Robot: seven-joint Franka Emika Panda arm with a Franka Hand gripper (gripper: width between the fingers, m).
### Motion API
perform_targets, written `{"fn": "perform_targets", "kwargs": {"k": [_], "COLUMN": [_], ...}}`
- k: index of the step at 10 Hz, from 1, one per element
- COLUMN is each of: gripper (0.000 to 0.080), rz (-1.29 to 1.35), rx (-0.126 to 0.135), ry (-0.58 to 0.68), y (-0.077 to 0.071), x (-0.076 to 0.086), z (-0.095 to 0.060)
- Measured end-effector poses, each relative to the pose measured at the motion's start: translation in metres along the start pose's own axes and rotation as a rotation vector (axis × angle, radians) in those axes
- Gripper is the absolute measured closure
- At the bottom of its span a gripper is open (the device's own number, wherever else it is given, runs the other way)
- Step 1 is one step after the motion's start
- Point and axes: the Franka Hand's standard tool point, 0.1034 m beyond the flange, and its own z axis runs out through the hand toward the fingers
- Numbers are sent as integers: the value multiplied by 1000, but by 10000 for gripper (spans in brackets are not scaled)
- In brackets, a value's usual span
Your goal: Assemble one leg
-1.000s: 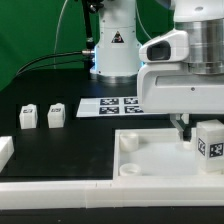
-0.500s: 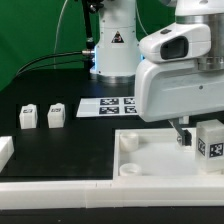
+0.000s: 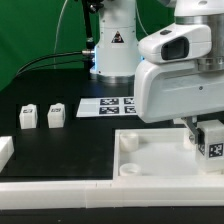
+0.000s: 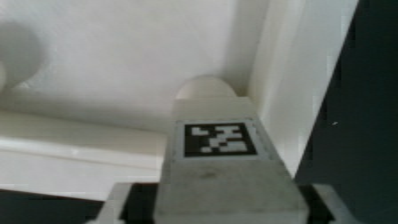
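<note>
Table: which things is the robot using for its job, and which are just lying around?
In the job: the leg, pinched in the gripper; the white tray below it.
Just lying about: two small blocks; the marker board; a white piece at the exterior view's left edge.

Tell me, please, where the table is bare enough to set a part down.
Bare black table lies between the loose legs and the tray. The tray's corner at the exterior view's right is crowded: the tool holds a leg there.
</note>
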Motion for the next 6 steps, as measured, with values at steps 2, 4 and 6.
{"fn": "perform_targets", "kwargs": {"k": [2, 4, 6], "gripper": [509, 509, 509], "rz": [50, 303, 532], "rx": [2, 27, 24], "ry": [0, 1, 11], "y": [1, 3, 4], "x": [0, 0, -1], "z": [0, 0, 0]}}
